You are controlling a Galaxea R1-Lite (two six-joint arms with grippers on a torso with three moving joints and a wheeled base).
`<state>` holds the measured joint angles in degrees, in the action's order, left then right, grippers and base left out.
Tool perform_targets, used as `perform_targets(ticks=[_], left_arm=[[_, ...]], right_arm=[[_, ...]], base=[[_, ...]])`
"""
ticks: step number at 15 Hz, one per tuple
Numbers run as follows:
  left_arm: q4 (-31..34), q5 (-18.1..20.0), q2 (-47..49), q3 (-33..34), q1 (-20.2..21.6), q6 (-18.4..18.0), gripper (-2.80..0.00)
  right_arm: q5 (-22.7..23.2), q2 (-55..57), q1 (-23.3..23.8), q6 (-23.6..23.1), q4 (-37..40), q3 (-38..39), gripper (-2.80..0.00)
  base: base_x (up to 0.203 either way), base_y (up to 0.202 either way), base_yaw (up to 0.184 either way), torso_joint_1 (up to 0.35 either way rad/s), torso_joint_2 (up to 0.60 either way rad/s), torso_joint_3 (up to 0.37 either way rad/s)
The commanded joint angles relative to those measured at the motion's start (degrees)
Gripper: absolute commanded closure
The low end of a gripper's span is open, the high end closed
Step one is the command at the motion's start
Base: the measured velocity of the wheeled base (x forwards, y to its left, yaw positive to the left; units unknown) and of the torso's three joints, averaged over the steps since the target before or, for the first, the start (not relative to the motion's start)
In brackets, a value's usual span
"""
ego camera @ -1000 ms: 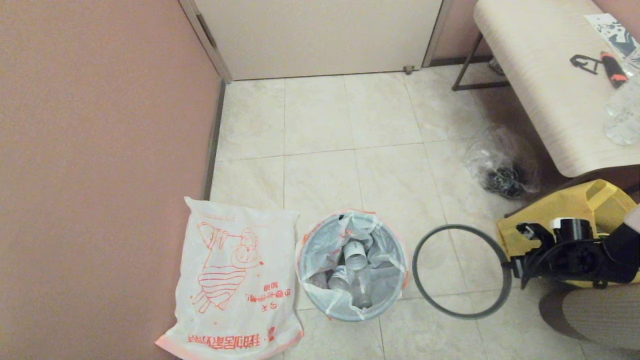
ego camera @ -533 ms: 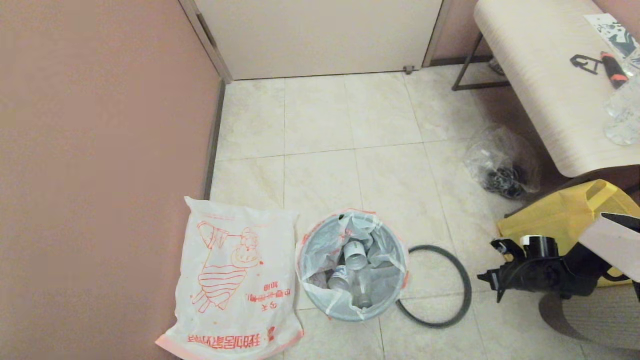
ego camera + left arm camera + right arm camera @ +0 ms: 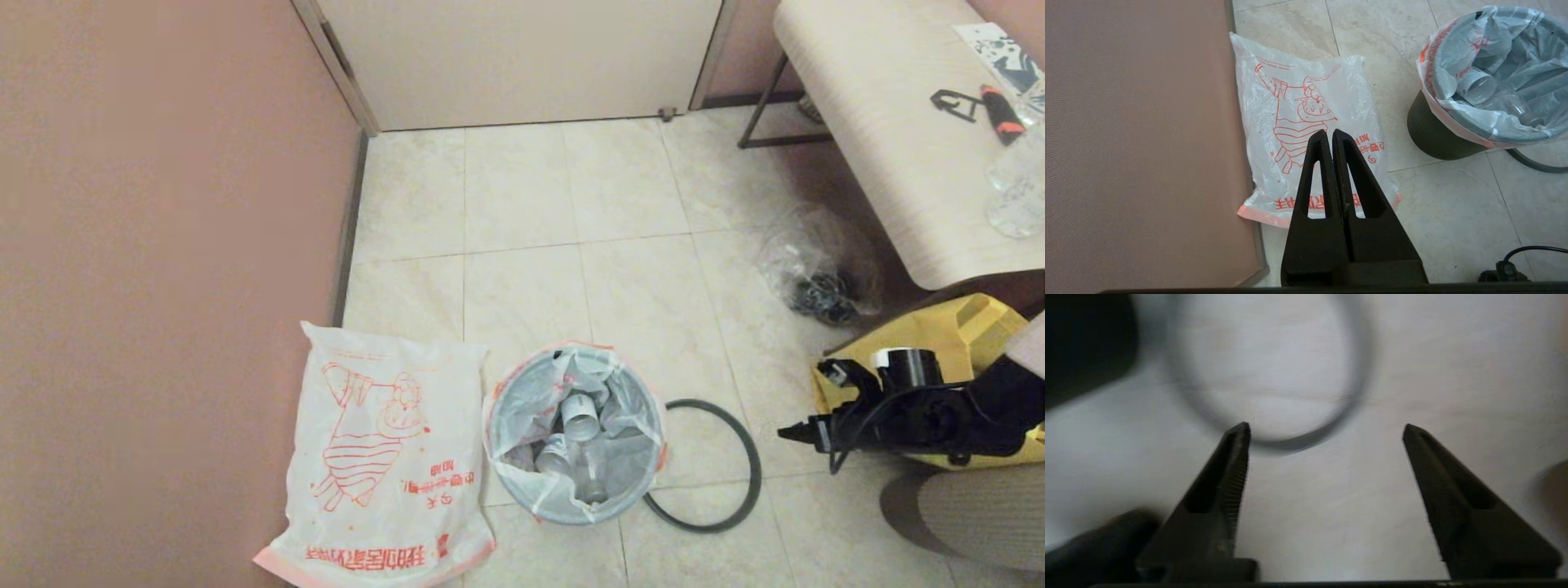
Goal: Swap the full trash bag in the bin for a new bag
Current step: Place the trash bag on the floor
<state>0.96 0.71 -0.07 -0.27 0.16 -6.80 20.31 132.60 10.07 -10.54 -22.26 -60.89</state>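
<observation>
The right pincer (image 3: 790, 433) hangs low over the floor (image 3: 620, 269) with its fingers spread wide apart and nothing between them, just right of the thin dark-grey ring (image 3: 709, 465), which lies flat on the tiles, touching the bin (image 3: 571, 510). The bin, a small round black pail, stands holding the full trash bag (image 3: 522, 425), white and translucent, its pink-orange band folded over the rim, clear bottles inside. Left of the bin the new bag (image 3: 380, 457) lies flat by the wall, white with a red cartoon. The left pincer (image 3: 1332, 134) is pressed together, parked above it.
</observation>
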Motion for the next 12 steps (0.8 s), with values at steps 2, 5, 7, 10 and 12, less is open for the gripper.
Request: perform_targets(ticks=[2,5,7,10,12], left_arm=[[0.0,0.0,0.1,0.0,0.0,-0.1,0.0],[0.0,0.0,0.1,0.0,0.0,-0.1,0.0],[0.0,0.0,0.1,0.0,0.0,-0.1,0.0],[0.0,0.0,0.1,0.0,0.0,-0.1,0.0],[0.0,0.0,0.1,0.0,0.0,-0.1,0.0]], right_arm=[[-0.1,-13.1,-7.4,11.3,3.3,7.3,-2.8],[-5.0,-18.0,-12.2,18.5,4.1,14.2,0.0],[-5.8,-20.1,-12.8,21.8,4.2,16.2,0.0],[-5.9,-24.0,-17.2,31.4,4.3,18.6,0.0],[-6.6,-24.0,-20.1,35.5,4.2,19.5,0.0]], base=[[0.0,0.0,0.0,0.0,0.0,0.0],[0.0,0.0,0.0,0.0,0.0,0.0],[0.0,0.0,0.0,0.0,0.0,0.0],[0.0,0.0,0.0,0.0,0.0,0.0],[0.0,0.0,0.0,0.0,0.0,0.0]])
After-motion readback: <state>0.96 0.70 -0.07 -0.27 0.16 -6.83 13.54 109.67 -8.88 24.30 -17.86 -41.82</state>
